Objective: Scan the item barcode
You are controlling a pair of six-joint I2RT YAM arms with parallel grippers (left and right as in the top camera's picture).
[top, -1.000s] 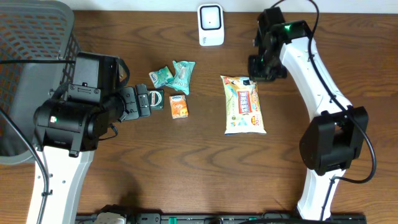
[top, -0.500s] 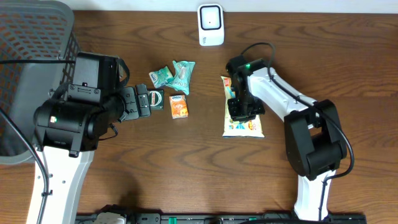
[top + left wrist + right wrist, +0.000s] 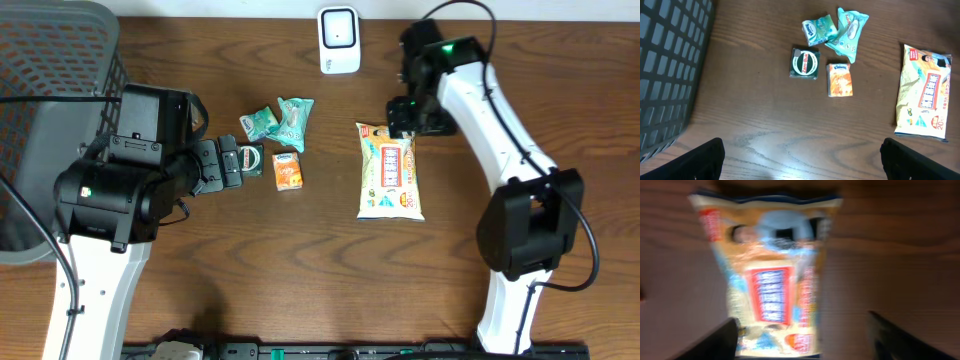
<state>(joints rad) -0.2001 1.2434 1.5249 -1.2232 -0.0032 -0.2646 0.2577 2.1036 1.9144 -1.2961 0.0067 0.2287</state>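
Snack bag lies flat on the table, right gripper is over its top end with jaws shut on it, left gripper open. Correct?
No. The right gripper is open, not shut on the snack bag: the right wrist view shows its fingers spread wide, gripping nothing. The rest holds: bag flat on the table, gripper over its top end, left gripper open.

Left arm (image 3: 105, 195) held high on my left side, wrist pointing right, left jaws spread wide. Right arm (image 3: 495, 105) stretched far forward, wrist angled down, right jaws parted, fingertips (image 3: 715, 340) well apart.
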